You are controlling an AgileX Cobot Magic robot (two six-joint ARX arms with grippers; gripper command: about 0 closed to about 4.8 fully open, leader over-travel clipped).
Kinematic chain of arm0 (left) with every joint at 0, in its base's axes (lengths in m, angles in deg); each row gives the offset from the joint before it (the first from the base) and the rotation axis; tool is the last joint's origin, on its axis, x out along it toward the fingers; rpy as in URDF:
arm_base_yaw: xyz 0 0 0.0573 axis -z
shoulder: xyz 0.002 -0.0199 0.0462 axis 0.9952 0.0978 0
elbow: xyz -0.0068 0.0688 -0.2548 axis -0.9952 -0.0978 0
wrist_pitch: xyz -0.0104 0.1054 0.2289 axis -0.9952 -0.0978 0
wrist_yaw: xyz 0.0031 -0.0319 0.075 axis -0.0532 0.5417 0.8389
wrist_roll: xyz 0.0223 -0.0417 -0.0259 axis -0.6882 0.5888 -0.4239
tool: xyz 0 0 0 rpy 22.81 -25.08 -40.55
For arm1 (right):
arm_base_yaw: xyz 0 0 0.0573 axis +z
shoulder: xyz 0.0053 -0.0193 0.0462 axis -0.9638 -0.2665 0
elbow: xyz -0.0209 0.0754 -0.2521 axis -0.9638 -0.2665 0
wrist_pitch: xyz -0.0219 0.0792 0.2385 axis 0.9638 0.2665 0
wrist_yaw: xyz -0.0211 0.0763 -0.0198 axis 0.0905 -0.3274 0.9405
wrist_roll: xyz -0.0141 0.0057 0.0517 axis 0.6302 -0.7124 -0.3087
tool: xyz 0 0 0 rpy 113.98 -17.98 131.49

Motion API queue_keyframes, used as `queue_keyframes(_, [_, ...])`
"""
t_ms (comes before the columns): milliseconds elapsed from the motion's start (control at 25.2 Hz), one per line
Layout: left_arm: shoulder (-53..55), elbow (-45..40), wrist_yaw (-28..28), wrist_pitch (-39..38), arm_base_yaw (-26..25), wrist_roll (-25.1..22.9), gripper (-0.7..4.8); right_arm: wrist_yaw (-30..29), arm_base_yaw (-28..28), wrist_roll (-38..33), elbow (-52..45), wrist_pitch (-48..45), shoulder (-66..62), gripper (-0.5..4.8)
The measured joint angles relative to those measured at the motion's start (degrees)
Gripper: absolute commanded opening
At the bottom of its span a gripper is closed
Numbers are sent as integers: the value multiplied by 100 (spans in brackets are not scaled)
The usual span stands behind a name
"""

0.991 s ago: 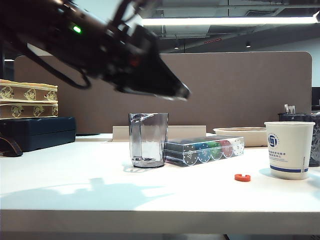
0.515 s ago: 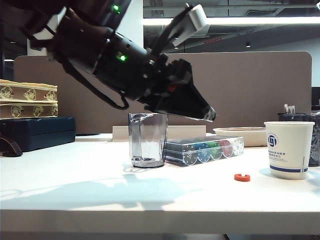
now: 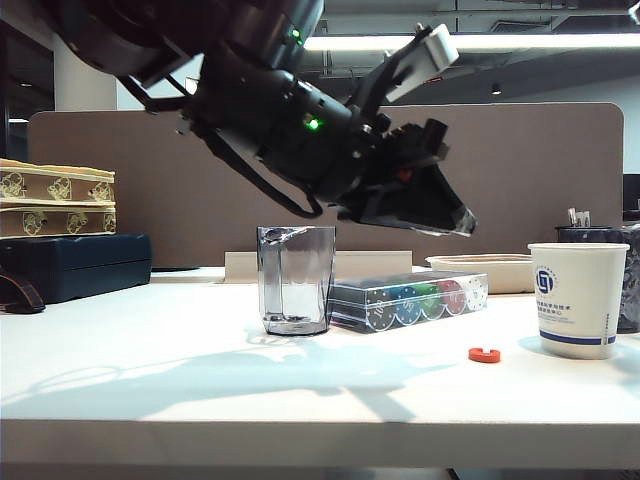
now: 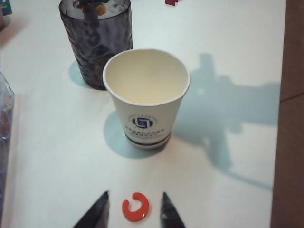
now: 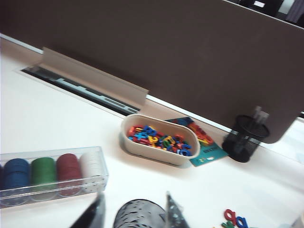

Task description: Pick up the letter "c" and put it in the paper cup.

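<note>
- In the exterior view the left gripper [image 3: 455,215] had swung from upper centre toward the right and dipped lower over the last second, closing on the letter "c" [image 3: 484,354].
- Its fingers [image 4: 97,211] stood partly apart, empty, framing the letter "c" [image 4: 135,207] on the table [image 3: 150,380], just before the paper cup [image 4: 146,102].
- The right gripper [image 5: 133,211] hung partly open, holding nothing, above the dark pen holder [image 5: 137,214].
- Judgement: descent and closing came next.

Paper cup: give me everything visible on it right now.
The paper cup is white, tapered toward its base, with a blue emblem, small blue text and a blue band low on its wall. It stands upright on the white table, open and empty inside. The dark patterned holder stands close behind it. The letter "c" lies apart in front. Neither gripper touches the cup.
</note>
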State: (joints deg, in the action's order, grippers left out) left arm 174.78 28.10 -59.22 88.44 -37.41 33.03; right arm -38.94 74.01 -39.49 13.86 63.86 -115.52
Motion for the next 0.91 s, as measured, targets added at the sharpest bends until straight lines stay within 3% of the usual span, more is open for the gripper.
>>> queue_keyframes(79, [81, 42, -4, -79, 0, 17, 186, 33, 61, 2, 0, 28, 2, 181])
queue_keyframes(555, [651, 101, 28, -321, 136, 127, 186, 273, 136, 188, 0, 50, 4, 181])
queue_keyframes(912, [955, 131, 636, -197, 214, 125, 186, 535, 282, 446, 0, 308, 48, 181])
